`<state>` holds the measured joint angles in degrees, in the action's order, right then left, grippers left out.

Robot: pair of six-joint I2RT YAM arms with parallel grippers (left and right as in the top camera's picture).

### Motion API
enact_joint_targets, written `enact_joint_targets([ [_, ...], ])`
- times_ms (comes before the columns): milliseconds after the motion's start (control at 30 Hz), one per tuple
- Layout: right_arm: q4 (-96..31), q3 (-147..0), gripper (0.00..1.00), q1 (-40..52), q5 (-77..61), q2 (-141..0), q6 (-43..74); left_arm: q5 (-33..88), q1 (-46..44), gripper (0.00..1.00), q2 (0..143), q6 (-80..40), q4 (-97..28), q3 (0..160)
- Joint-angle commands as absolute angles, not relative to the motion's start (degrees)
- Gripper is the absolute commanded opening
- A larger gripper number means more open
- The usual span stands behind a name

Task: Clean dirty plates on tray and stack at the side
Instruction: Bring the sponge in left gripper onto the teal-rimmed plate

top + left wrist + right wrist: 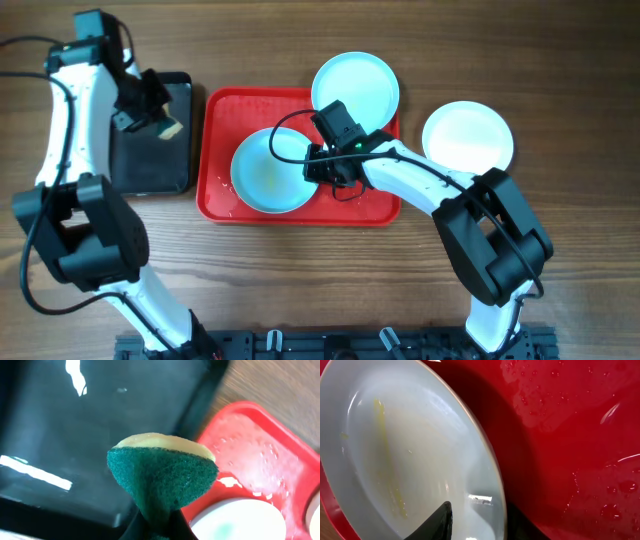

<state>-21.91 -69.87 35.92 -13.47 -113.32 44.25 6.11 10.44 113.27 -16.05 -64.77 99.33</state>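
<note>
Scrubbing looks to be the step in hand, though the scrubber is not yet at the dish. The right gripper (323, 166) sits at the near rim of the dirty plate (262, 175), one finger inside the bowl and the other outside the rim, jaws partly apart and straddling the edge rather than pinching it. I judge it holds nothing. That pale turquoise plate lies on the red tray (215, 150), reaching away from the right gripper toward the left arm. Wet tray floor shows just outside the outer finger.

The left gripper (160, 122) is closed tight on a sponge (162, 477), hanging over the black tray (150, 170). The plate is well off to its side, across the red tray's rim.

Being round, the plate has no long axis. It lies face up, and I cannot tell whether the gripped edge is lifted. A yellow streak (380, 435) runs along the bowl. The red tray's long side runs from one gripper toward the other. The sponge's green scouring face is toward the wrist, with yellow foam beyond.

The next move calls for carrying the sponge over to the streak while the right jaws either close firmly on the rim or draw clear. A second turquoise plate (355, 85) overlaps the tray corner beyond the right gripper, and a white plate (467, 135) rests on the table to its right
</note>
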Motion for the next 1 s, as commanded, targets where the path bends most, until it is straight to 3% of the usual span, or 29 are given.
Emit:
enact_joint_targets([
  [0, -21.50, -71.26, 0.33, 35.99, -13.10, -114.39, 42.09, 7.68, 6.09, 0.04, 113.27, -10.35, -65.56, 99.22],
  [333, -18.81, -71.37, 0.30, 35.99, -13.15, -114.72, 41.25, 7.90, -1.74, 0.04, 113.27, -7.14, -69.25, 97.93],
  [700, -17.87, -71.37, 0.29, 35.99, -14.41, -114.91, 39.55, 8.14, -8.51, 0.04, 113.27, -12.93, -59.72, 84.29],
  [967, -18.44, -71.35, 0.16, 35.75, -14.52, -114.98, 39.62, 8.60, -11.16, 0.04, 113.27, -12.93, -55.22, 78.89],
])
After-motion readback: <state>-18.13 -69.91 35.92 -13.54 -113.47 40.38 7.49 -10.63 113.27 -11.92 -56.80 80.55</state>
